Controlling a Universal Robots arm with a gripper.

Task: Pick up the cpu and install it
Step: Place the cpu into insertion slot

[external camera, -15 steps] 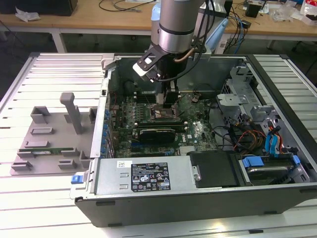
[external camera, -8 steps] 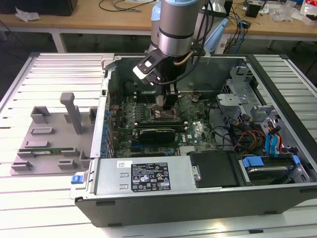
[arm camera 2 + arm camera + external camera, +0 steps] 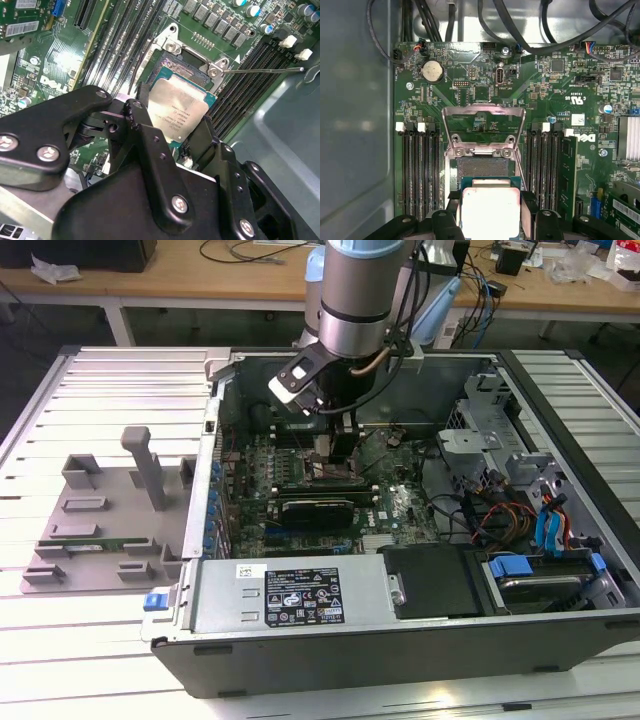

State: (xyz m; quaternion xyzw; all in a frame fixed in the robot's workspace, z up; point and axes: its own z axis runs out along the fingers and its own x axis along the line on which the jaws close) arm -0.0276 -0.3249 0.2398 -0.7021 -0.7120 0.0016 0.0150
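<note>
The gripper (image 3: 490,216) is closed just to the width of the cpu (image 3: 490,209). Its two black fingers (image 3: 137,114) press on opposite edges, so the flat chip is carried level and its underside is left free. In the exterior view the arm (image 3: 360,290) reaches deep into the open computer case (image 3: 420,650), with the grey plastic fixture (image 3: 100,510) at its 9 o'clock. The cpu, a matte silvery plate with a teal-green rim, is over the socket (image 3: 482,167) and partly covers it; whether they touch I cannot tell. The shiny steel load frame (image 3: 484,125) is folded up to leave the way open. It stands between rows of black memory slots (image 3: 417,170).
</note>
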